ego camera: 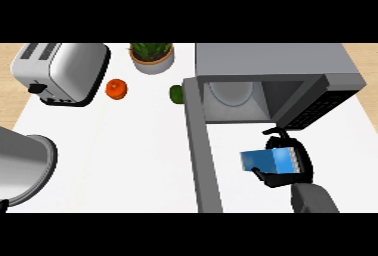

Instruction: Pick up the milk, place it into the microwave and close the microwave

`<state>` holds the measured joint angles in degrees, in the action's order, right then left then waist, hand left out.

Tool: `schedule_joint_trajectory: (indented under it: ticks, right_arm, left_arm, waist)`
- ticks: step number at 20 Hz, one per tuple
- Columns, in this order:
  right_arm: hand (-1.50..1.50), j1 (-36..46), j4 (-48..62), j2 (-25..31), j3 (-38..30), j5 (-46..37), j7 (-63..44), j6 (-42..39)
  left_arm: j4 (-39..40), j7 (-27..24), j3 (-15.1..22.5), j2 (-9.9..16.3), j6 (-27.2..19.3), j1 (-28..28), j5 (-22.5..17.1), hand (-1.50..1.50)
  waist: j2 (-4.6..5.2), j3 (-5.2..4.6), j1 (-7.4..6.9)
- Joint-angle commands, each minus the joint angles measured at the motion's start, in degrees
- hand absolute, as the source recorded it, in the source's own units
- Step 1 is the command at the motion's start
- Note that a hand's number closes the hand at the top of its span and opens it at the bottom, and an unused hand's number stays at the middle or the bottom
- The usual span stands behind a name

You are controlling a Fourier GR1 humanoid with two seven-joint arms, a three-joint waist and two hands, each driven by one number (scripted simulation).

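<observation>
A blue milk carton (267, 160) lies on its side in my right hand (289, 159), whose fingers and thumb curl round it. The hand holds it just in front of the open grey microwave (277, 62), below the cavity's mouth. Inside the cavity a round glass turntable (230, 93) shows. The microwave's door (201, 150) swings wide open toward me, standing left of the carton. A bit of my left hand shows at the lower left edge of the head view.
A silver toaster (60, 71) stands at the back left. An orange fruit (117, 88), a potted plant (152, 56) and a green vegetable (176, 93) sit behind the door. A large metal pot (22, 170) fills the left edge.
</observation>
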<state>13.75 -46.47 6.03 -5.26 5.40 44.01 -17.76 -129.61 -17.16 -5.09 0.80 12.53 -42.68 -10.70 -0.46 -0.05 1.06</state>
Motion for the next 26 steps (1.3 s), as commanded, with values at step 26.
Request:
schedule_joint_trajectory:
  ticks: [26]
  right_arm:
    - [1.5,7.3,-28.6,-6.0,17.4,-2.0,-32.6,40.0]
  left_arm:
    - [5.2,-2.5,-14.1,2.4,11.9,-1.5,-10.3,-1.5]
  waist:
    - [0.46,0.04,-2.27]
